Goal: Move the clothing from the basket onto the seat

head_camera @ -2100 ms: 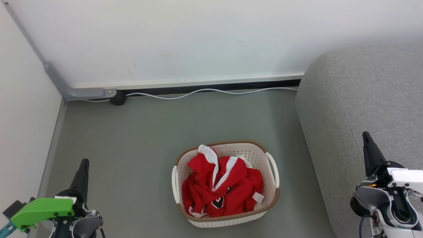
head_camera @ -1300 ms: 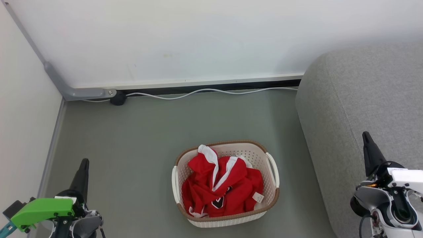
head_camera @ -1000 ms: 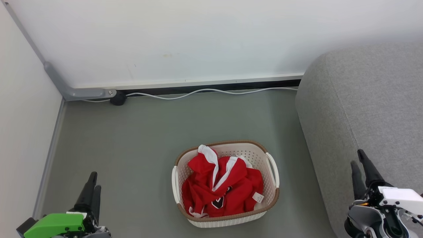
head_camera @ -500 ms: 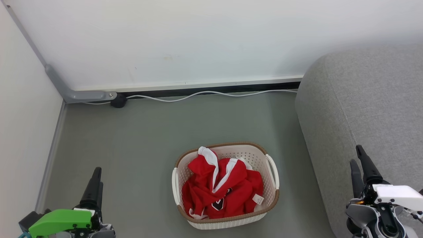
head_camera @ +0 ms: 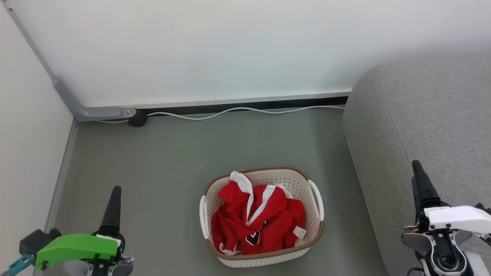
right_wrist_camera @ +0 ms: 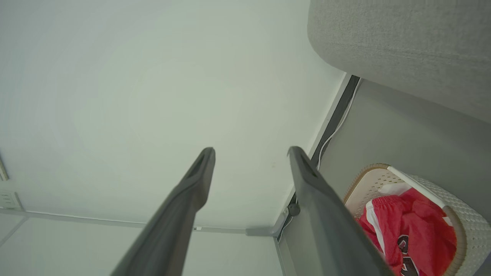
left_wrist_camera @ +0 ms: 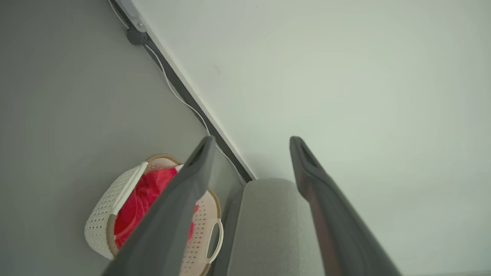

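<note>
Head view puts the red clothing (head_camera: 257,222) heaped in the basket (head_camera: 264,255) on the floor (head_camera: 172,161), roughly midway between the left hand (head_camera: 115,191) at the lower left and the right hand (head_camera: 416,166) at the lower right, so either must reach inward and down to it. Both hands are empty with fingers spread apart, as the wrist views make plain. I judge the right hand better placed, since it hangs just beside the sofa (head_camera: 422,115), which lies to the basket's right.
</note>
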Tool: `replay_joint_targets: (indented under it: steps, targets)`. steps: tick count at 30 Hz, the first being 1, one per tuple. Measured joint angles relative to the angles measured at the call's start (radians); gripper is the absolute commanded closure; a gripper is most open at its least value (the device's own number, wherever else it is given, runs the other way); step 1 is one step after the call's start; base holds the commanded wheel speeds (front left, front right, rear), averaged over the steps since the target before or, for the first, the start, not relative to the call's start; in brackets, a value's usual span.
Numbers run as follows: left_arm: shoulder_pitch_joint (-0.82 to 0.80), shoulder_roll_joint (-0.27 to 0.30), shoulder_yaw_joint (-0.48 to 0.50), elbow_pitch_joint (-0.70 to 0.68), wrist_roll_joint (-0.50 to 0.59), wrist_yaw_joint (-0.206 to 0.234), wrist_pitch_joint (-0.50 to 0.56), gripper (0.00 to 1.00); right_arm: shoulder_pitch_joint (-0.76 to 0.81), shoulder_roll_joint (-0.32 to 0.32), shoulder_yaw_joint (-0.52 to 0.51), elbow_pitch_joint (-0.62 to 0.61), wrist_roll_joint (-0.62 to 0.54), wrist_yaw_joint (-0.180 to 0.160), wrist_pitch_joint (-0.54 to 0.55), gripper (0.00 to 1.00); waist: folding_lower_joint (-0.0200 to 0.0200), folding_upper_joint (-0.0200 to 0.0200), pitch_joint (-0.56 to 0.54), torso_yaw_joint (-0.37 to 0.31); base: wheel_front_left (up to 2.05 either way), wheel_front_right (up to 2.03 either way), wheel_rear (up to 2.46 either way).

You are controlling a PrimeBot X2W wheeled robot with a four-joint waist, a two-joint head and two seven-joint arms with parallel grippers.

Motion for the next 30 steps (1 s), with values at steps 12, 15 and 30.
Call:
replay_joint_targets:
  steps: [12, 15, 30]
  targets:
    - [0.0, 0.027, -0.064, -0.051, 0.244, 0.03, -0.042, 0.0, 0.007, -0.007, 0.056, -0.045, -0.214, -0.032, -0.043, 0.0, 0.0, 0.0, -0.004, 0.0, 0.0, 0.0, 0.0]
    - [0.0, 0.039, -0.086, -0.062, 0.327, 0.046, -0.053, 0.0, 0.01, -0.009, 0.074, -0.055, -0.286, -0.041, -0.056, 0.0, 0.0, 0.0, -0.006, 0.0, 0.0, 0.0, 0.0]
    - [0.015, 0.048, -0.151, -0.09, 0.578, 0.087, -0.105, 0.0, 0.044, -0.012, 0.141, -0.074, -0.518, -0.083, -0.108, 0.0, 0.0, 0.0, -0.016, -0.001, 0.0, 0.0, 0.0]
